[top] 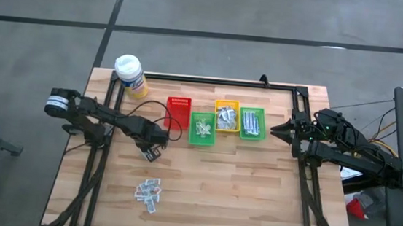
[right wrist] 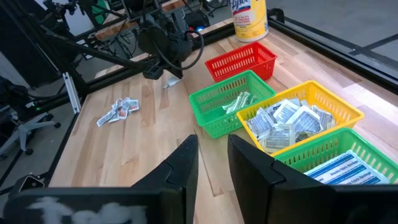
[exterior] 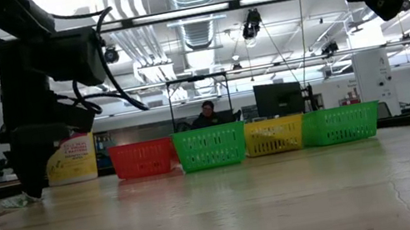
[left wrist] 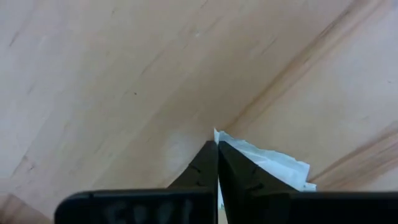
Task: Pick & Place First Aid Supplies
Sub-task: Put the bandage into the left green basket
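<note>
The left gripper (left wrist: 217, 163), jaws pinched shut on a thin white crinkly paper packet (left wrist: 273, 163) flat on the wooden table (top: 238, 197), works mid-table; right gripper (right wrist: 212, 163), jaws part-open and empty, waits by the right edge.

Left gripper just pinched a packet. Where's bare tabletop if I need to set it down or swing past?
Bare wood lies between the loose pile and the right arm's side, in front of the bins. Crowded: the back row, from bottle through red bin to the far green bin, and around the left gripper.
</note>
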`<state>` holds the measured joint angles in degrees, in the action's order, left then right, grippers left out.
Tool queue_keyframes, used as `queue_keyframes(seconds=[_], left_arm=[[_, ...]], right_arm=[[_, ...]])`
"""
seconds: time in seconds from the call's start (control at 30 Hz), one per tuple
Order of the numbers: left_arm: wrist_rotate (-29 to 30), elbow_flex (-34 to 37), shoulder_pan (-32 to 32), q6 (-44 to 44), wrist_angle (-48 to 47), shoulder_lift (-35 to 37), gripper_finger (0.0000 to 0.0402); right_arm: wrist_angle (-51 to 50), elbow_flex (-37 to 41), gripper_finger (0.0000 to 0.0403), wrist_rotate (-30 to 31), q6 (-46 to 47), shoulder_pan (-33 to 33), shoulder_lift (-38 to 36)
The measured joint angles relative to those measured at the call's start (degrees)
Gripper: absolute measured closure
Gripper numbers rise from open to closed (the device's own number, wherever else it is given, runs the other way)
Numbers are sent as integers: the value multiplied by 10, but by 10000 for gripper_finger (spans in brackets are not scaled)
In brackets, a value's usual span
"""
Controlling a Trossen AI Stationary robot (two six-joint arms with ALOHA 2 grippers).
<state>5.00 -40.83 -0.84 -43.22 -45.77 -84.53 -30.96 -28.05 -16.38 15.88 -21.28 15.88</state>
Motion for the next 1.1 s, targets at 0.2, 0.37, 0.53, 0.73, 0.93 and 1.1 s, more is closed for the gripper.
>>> queue_keyframes(seconds=[0.2,0.37,0.53,0.73,0.93,1.1], left_arm=[[44,-10,2,-2,4,15,400],[59,-37,1,-3,-10,30,401],[59,-77,1,-4,-37,43,401],[56,-147,1,33,-48,50,401],[80,-224,1,74,-35,51,401],[126,-276,1,117,-2,46,401]], right_arm=[[0,0,326,0,0,0,0],[0,0,334,0,0,0,0],[0,0,332,0,0,0,0],[0,0,322,0,0,0,1],[0,0,317,0,-11,0,1],[0,0,319,0,-11,0,4]])
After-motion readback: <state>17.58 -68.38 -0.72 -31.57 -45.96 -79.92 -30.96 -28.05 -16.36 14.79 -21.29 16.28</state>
